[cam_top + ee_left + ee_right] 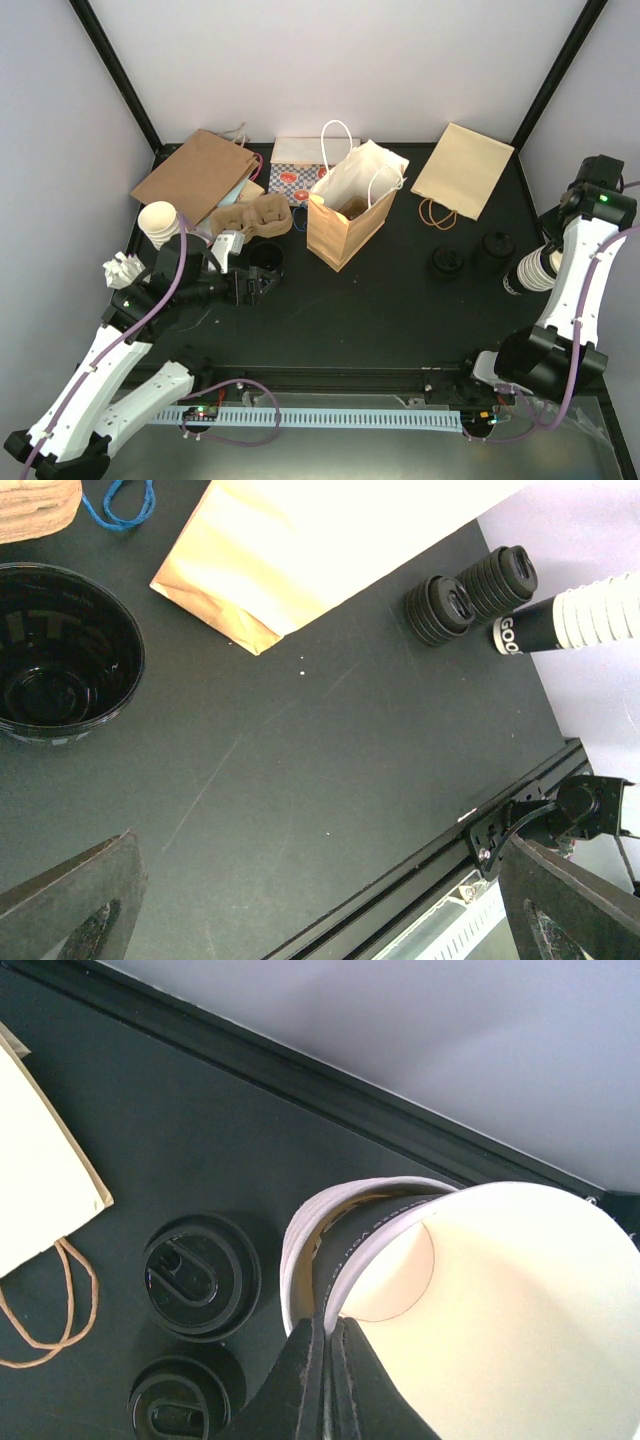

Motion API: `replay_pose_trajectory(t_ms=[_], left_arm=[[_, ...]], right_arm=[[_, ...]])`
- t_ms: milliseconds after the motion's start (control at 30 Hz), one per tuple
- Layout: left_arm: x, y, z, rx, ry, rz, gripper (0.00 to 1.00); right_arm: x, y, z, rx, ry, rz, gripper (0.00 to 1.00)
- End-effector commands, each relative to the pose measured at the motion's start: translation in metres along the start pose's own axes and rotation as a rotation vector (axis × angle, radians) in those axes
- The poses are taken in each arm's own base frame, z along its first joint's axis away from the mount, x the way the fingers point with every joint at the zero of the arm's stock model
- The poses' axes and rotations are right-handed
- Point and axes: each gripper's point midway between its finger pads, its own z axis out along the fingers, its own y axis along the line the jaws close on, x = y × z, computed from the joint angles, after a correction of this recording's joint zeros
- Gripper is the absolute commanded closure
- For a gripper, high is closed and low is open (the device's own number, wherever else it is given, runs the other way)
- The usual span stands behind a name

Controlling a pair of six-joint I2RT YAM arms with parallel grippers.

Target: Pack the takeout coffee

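Note:
One black takeout coffee cup (266,260) stands on the table just below the cardboard tray (250,218); in the left wrist view the cup (60,655) is open and dark inside. I see more in a stack at the right edge. My left gripper (256,285) is open and empty beside the cup, its fingers (70,900) wide apart over bare table. My right gripper (328,1380) is shut on the rim of the top black paper cup (480,1310) of the stack (532,272) standing at the right edge.
An open brown paper bag (345,215) stands mid-table. Two stacks of black lids (446,262) (493,252) sit left of the paper cup stack. Flat bags lie at the back left (195,175) and back right (462,170). White cups (160,222) stand far left.

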Motion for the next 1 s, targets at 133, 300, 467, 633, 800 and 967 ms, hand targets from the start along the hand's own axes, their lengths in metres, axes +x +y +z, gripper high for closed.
replay_pose_trajectory(t_ms=[133,300,467,633,800,967], left_arm=[[-0.006,-0.005,-0.007,0.008,-0.018,0.008,0.01],[-0.005,-0.004,-0.006,0.001,-0.015,0.006,0.01],[-0.005,-0.002,-0.006,-0.007,-0.008,-0.001,0.01],[-0.006,-0.002,-0.006,-0.012,-0.015,-0.001,0.01],[-0.007,-0.002,-0.005,-0.013,-0.012,-0.004,0.01],[-0.008,-0.002,-0.005,-0.014,-0.018,-0.001,0.01]], right_arm=[[0.003,-0.002,-0.005,0.019,0.006,0.006,0.99],[0.006,-0.003,0.0,0.049,0.025,-0.01,0.99],[0.014,-0.007,0.003,0.087,0.067,-0.027,0.99],[0.011,0.001,-0.007,0.058,0.047,-0.036,0.99],[0.007,0.016,-0.015,0.022,0.042,-0.041,0.99],[0.003,0.034,-0.026,0.008,0.028,-0.072,0.99]])
